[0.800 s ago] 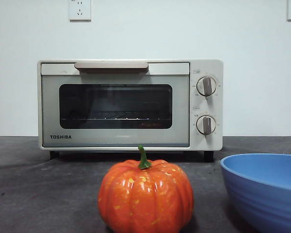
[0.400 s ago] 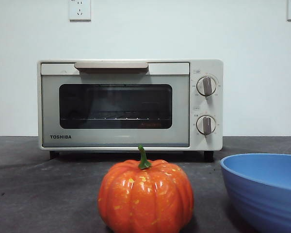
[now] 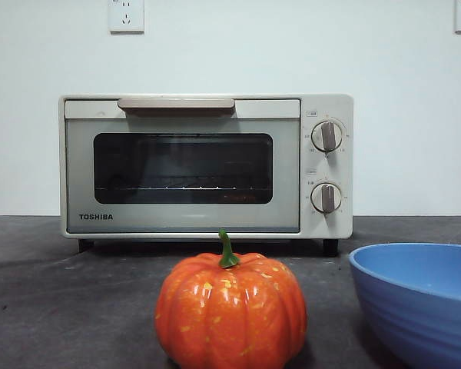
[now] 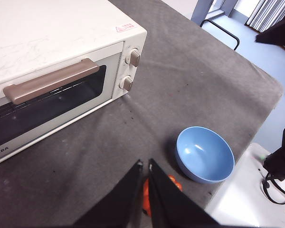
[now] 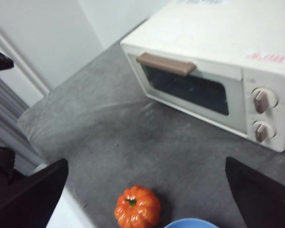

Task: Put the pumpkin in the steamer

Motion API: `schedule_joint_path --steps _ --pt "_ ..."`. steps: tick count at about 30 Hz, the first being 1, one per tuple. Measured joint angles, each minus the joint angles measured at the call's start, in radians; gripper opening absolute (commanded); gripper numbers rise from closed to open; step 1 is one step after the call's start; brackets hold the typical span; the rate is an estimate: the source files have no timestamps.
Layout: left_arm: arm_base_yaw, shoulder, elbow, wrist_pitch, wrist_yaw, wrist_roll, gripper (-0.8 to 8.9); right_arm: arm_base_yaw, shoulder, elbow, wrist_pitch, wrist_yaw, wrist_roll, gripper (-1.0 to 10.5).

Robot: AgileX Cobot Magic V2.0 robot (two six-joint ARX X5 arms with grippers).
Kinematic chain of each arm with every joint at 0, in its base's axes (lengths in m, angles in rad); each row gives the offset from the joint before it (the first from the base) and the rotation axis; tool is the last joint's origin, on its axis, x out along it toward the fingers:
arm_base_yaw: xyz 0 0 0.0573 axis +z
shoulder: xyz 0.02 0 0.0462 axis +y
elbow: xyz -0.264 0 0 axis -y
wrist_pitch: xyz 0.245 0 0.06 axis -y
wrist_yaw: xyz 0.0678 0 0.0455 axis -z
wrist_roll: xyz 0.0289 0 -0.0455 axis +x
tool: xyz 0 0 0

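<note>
Nothing has shifted in the front view since a second ago: the pumpkin sits at bottom center on the dark tabletop, in front of the steamer, whose door is closed, with the blue bowl at lower right. The left hand hangs high, jaws pressed together and empty. The right hand looks wide open, though only its blurred jaw edges show.

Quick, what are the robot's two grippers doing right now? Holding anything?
Left gripper: shut, holding nothing, high above the pumpkin.
Right gripper: open, holding nothing.
</note>
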Motion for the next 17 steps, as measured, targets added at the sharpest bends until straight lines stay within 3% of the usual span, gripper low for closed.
schedule_joint_path --steps 7,17 --pt "0.000 0.000 0.000 0.000 0.000 0.000 0.28 0.112 0.138 0.000 0.001 0.050 0.002 5.8" --pt "0.000 0.000 0.000 0.000 0.000 0.000 0.28 0.410 0.370 0.052 0.001 0.277 -0.011 5.8"
